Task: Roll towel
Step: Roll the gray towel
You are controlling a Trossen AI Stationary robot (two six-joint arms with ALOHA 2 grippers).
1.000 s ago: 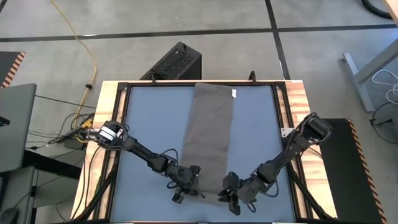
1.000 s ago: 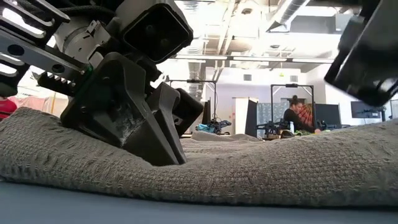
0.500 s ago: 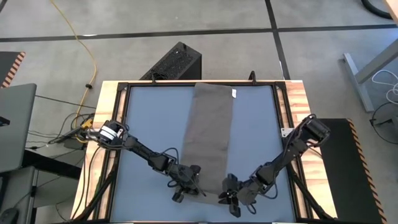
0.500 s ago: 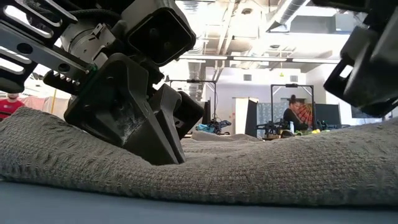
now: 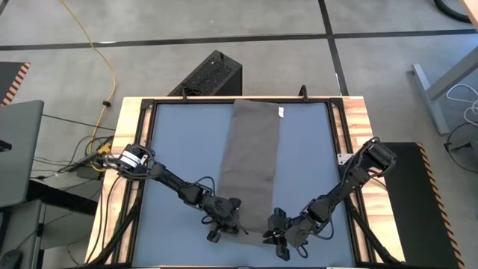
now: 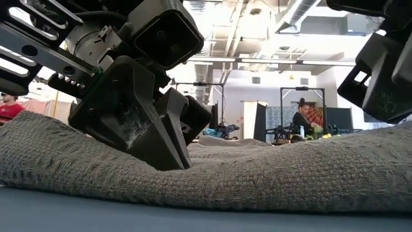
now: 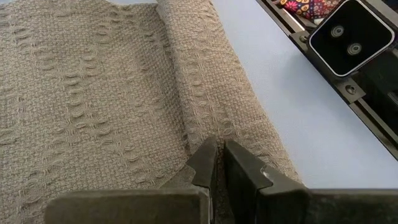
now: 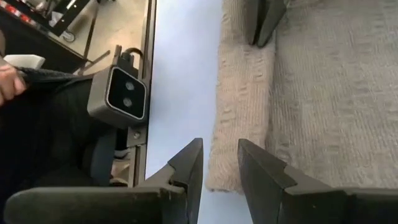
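Left gripper [image 7: 219,163] pinched closed on the towel [image 7: 93,93] edge. Right gripper [image 8: 217,163] part open, empty, just beside the towel's near end.

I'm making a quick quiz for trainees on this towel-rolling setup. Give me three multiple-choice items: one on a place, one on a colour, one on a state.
1. Where do both grippers work on the towel?
A. at the end opposite the white tag
B. at the end with the white tag
C. at the middle of its length

2. What colour is the table surface under the towel?
A. red
B. pale blue
C. black

3. How do the jaws of the left gripper stand?
A. wide open above the cloth
B. shut, pinching the towel's rolled edge
C. shut on the table frame

Answers: 1 A, the high view shows the left gripper and the right gripper at the end opposite the white tag. 2 B, pale blue shows beside the cloth. 3 B, the left wrist view shows the jaws closed on the fold.
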